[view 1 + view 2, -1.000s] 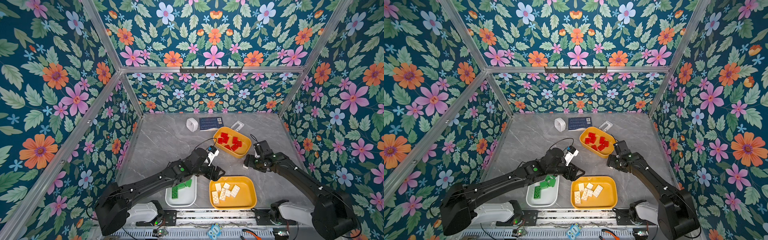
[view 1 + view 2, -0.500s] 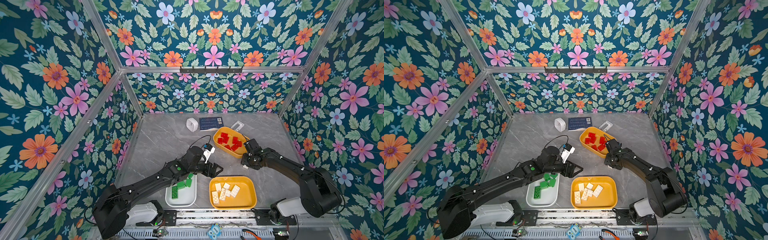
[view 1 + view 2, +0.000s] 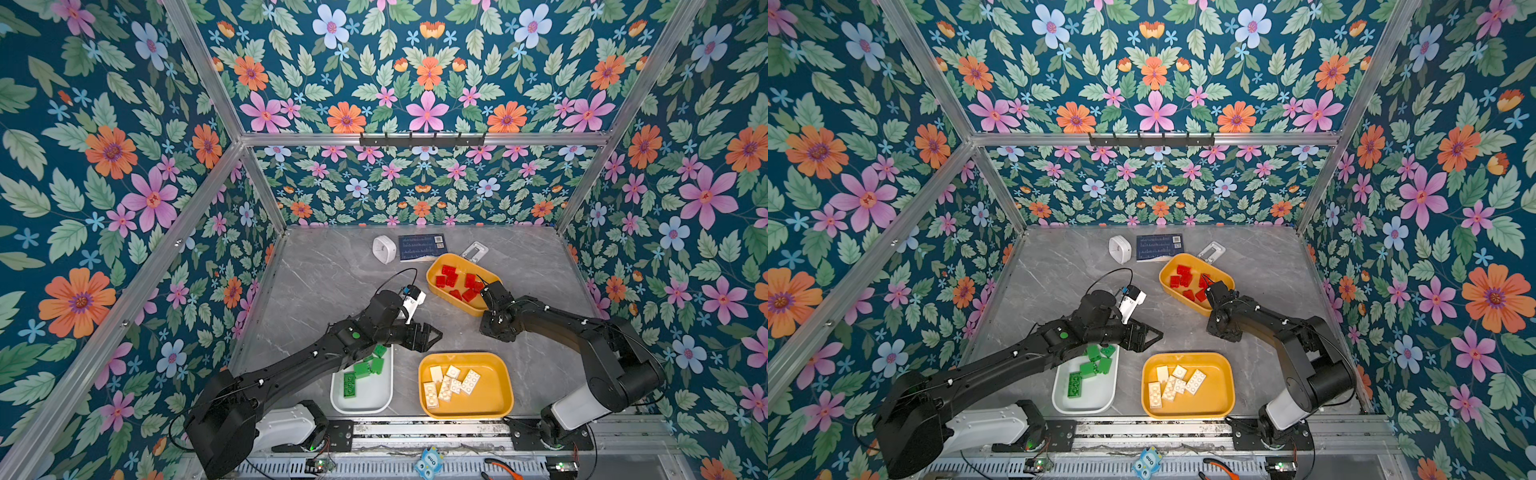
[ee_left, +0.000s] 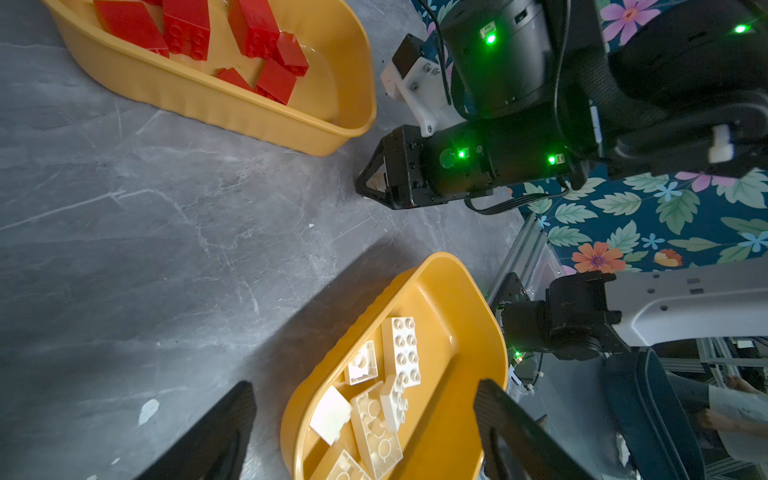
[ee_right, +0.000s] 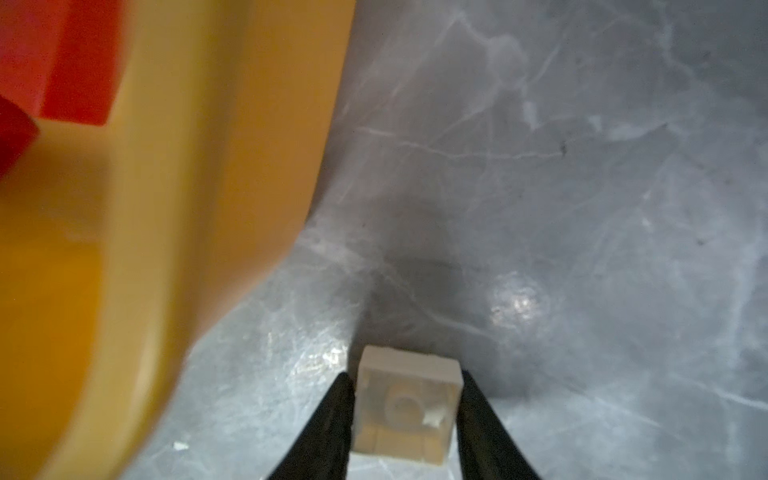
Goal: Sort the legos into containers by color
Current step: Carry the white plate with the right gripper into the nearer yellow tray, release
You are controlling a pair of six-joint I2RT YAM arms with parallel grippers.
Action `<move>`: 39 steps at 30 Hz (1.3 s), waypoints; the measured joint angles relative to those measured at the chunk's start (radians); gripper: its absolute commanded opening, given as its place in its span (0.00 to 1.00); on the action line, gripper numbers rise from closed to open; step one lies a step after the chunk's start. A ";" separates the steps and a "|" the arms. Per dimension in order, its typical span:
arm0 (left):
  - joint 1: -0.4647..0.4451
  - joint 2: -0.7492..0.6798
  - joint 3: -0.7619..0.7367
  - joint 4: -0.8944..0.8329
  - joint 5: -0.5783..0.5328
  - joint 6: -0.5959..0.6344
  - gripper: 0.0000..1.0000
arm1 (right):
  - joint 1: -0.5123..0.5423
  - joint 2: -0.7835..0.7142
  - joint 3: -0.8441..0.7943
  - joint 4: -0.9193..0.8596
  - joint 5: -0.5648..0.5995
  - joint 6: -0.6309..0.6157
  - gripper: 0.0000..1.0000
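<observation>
The right tool [image 5: 406,415] is pinching a small cream-white brick [image 5: 409,374] between its two dark fingers [image 5: 332,419], one finger pressing on each side, with the brick's hollow underside facing the wrist camera; the brick is sitting low at the grey marbled bench [image 3: 332,282], just beside the outer wall of the red-brick tub [image 3: 469,309], though whether it is resting on the surface or lifted just off it is not showing clearly; that mustard-yellow tub is lying toward the back right of the bench and is holding the red bricks [image 3: 451,276] in a loose heap; the left tool [image 3: 436,334] is hanging with its jaws spread wide and gripping nothing, hovering above the bench between the three tubs; the near yellow tub [image 3: 494,395] is lying at the front edge and is carrying the cream-white bricks [image 3: 446,384], some studs-up and some flipped over; the white tub [image 3: 365,401] is sitting just beside it on the left, partly under the left arm, and is holding the green bricks [image 3: 361,370]; a white rounded gadget [image 3: 383,248] and a dark card [image 3: 422,247] are lying side by side by the back wall, well apart from both tools.
</observation>
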 measured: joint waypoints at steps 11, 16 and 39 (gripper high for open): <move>0.023 0.008 0.006 -0.001 0.014 0.014 0.85 | 0.024 -0.144 0.033 -0.068 -0.012 -0.033 0.26; 0.034 0.013 0.016 -0.005 0.014 0.029 0.85 | 0.079 -0.330 0.048 -0.169 -0.070 -0.097 0.26; 0.201 0.005 0.099 -0.122 -0.168 0.086 0.90 | 0.256 -0.622 -0.063 -0.446 -0.281 -0.083 0.82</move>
